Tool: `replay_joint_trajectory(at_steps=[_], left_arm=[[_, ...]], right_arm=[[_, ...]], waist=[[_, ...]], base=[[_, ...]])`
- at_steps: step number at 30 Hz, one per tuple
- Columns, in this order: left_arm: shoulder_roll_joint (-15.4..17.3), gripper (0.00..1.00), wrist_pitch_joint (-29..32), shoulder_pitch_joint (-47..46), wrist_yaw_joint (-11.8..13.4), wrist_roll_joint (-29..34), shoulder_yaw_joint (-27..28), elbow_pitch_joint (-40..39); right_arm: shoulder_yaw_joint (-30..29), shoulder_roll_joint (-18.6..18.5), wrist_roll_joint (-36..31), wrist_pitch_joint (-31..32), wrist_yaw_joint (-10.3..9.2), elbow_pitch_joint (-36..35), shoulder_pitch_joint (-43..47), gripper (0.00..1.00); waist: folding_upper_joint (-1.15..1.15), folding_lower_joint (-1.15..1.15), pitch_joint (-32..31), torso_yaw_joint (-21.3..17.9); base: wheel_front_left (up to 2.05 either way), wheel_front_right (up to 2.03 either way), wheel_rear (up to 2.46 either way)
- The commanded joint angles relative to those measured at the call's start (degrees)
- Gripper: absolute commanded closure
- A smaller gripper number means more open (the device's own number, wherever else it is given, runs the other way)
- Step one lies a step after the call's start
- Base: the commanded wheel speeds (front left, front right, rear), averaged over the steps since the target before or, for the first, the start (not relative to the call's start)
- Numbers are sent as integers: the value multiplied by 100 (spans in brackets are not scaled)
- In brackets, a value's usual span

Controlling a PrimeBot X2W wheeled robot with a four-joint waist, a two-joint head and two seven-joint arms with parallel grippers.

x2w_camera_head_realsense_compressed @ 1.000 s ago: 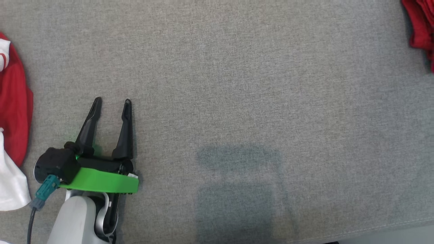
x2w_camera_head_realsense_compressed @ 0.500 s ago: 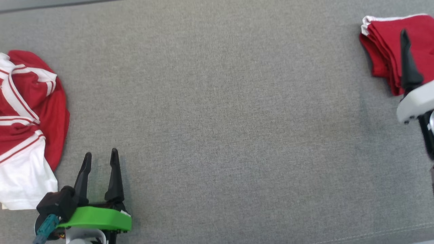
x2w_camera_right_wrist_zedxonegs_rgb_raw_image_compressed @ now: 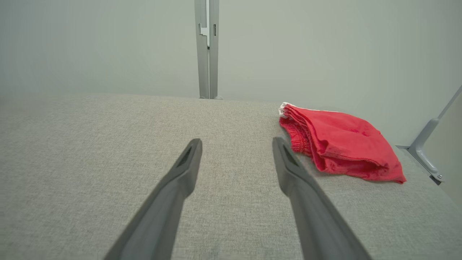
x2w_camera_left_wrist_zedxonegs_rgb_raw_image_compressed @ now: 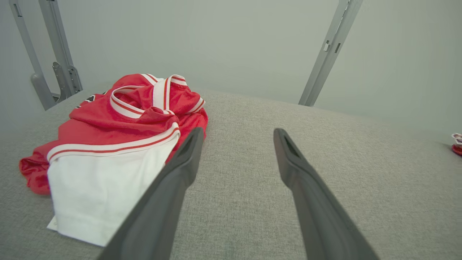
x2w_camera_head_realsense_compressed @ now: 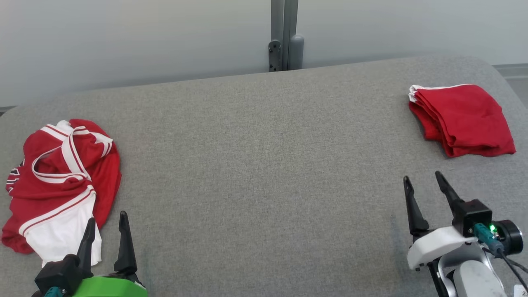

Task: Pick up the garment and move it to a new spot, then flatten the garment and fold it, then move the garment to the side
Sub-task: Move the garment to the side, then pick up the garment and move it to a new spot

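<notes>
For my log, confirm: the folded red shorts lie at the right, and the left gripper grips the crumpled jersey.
Not gripping: the left wrist view shows the left gripper open and empty beside the jersey. The folded red shorts do lie at the right.

Crumpled garment (x2w_camera_head_realsense_compressed: 57,185) on the left end of the table (x2w_camera_head_realsense_compressed: 264,165), folded garment (x2w_camera_head_realsense_compressed: 462,119) on the table's right end toward its far edge, left gripper (x2w_camera_head_realsense_compressed: 106,220) at the table's near left, right gripper (x2w_camera_head_realsense_compressed: 423,176) at its near right, post (x2w_camera_head_realsense_compressed: 284,37) behind the table's far edge.

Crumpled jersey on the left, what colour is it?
The jersey is red with white striped trim and a white panel; best in left wrist view.
</notes>
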Motion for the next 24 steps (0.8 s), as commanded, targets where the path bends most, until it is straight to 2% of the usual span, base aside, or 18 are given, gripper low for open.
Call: replay_joint_trajectory(at_steps=[1, 7, 16, 20, 24], left_arm=[[-25, 0, -15, 121, -7, 40, 34, -8], [-64, 0, -15, 149, -34, 111, 60, -2], [-92, 0, -15, 74, -49, 149, 37, -13], [-102, 0, -15, 15, -53, 144, 38, -23], [-109, 0, -14, 26, -53, 148, 4, 7]], right_arm=[[4, 44, -74, -44, -4, 67, 121, 0], [36, 214, -227, -49, -4, -35, 333, 0], [106, 264, -181, -50, -4, -117, 423, 0], [204, 264, -63, -48, -3, -159, 464, 0], [290, 265, 13, -48, -3, -174, 466, 0]], waist=[[0, 0, -187, 4], [0, 0, -234, 32], [0, 0, -237, 120], [0, 0, -258, 406], [0, 0, -288, 943]], base=[[0, 0, 0], [0, 0, 0], [0, 0, 0], [0, 0, 0], [0, 0, 0]])
